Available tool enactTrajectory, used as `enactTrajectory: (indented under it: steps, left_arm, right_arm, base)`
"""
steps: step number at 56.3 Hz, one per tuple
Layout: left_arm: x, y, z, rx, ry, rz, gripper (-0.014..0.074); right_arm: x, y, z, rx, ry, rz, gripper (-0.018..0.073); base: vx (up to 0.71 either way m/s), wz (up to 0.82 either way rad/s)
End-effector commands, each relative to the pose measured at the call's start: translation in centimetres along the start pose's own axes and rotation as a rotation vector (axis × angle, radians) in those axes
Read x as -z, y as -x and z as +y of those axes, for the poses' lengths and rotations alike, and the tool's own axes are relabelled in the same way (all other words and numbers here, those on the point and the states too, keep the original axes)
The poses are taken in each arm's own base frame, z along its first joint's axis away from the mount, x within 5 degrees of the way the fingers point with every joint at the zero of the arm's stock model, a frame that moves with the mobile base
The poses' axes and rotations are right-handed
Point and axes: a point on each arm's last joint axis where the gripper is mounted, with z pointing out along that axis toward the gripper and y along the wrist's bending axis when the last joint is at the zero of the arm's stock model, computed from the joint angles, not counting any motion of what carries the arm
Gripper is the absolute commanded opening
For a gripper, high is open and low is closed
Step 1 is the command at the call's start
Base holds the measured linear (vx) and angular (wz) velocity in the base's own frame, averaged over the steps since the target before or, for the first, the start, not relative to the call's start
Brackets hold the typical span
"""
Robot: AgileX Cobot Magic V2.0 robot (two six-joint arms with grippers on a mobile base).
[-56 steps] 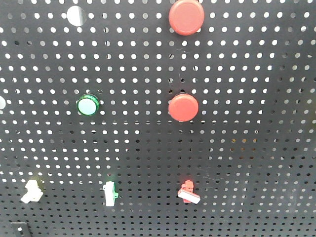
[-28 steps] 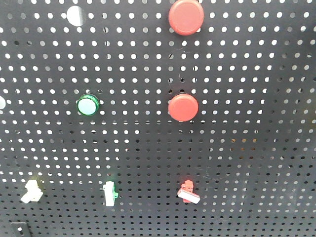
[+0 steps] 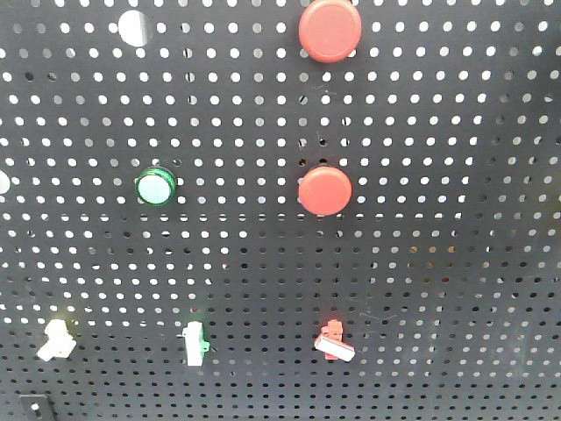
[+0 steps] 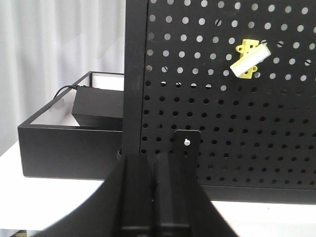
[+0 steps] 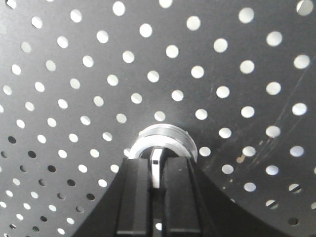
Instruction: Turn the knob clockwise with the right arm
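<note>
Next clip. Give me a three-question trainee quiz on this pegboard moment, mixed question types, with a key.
1. True or false: the right tool is closed on the white-handled knob with a silver collar.
2. How many round red push buttons are on the black perforated pegboard in the front view?
3. In the left wrist view, the yellow bracket with a white switch sits: A) upper right, B) lower left.

Key: 1 true; 2 two; 3 A.
</note>
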Motion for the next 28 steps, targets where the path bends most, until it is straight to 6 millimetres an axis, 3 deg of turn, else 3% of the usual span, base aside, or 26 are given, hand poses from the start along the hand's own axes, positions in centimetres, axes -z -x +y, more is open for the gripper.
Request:
enactTrajectory:
  steps: [1,10,16,28]
  left_arm:
    - [0.0,0.3,0.1,0.017,0.005,-0.069,-0.0006]
    - [0.0,0.3,0.1,0.017,0.005,-0.069,-0.0006]
    - [0.0,0.3,0.1,0.017,0.005,-0.069,-0.0006]
    - [0.0,0.3,0.1,0.017,0.005,-0.069,-0.0006]
  right_arm:
    - [0.2,1.3,1.4,-0.003,0.111,-0.098,0.0204]
    - [1.4,1.3,1.6,0.039,0.080,-0.069,0.0370]
    - [3.2,1.5,1.9,0.154,0.054,-0.061,0.0425]
    - [7.9,1.3,1.1,0.481,-0.114,0.046,0.0367]
  base:
    - [0.00,0.00]
    - [0.00,0.00]
    - [0.00,0.00]
    - [0.00,0.00]
